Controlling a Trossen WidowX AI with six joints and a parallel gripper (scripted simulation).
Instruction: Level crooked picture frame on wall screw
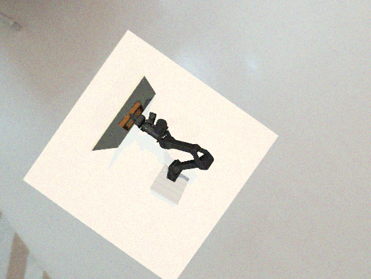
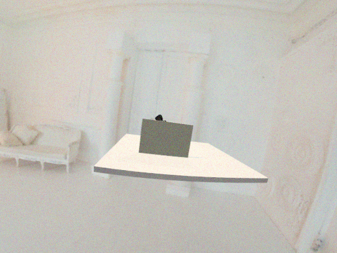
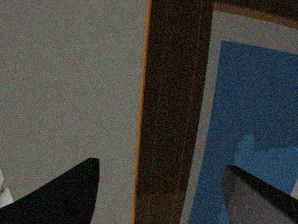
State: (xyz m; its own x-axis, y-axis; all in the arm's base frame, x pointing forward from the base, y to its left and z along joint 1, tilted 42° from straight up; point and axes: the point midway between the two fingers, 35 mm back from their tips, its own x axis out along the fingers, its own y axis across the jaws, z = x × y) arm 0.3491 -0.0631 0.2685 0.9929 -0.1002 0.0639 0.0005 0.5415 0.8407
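The picture frame (image 1: 124, 124) (image 3: 170, 100) has dark brown bars with orange edges, a pale mat and a blue picture. It hangs on the grey wall panel (image 1: 108, 141) (image 2: 165, 138) (image 3: 60, 90). My gripper (image 1: 132, 116) (image 3: 162, 164) is part open, with nothing pinched, close in front of the frame. In the wrist view one side bar shows between the fingers: the left finger is over bare panel, the right over the picture. Bare gaps show beside the bar. The bar leans slightly in this view; I cannot tell the frame's true tilt. The screw and notched strip are hidden.
The panel stands upright on the pale square table (image 1: 82, 164) (image 2: 215, 167). The arm (image 1: 181, 145) reaches over from a light base plate (image 1: 168, 192). In the exterior view the panel's back hides the frame and gripper, and only a dark piece of arm (image 2: 159, 117) shows above.
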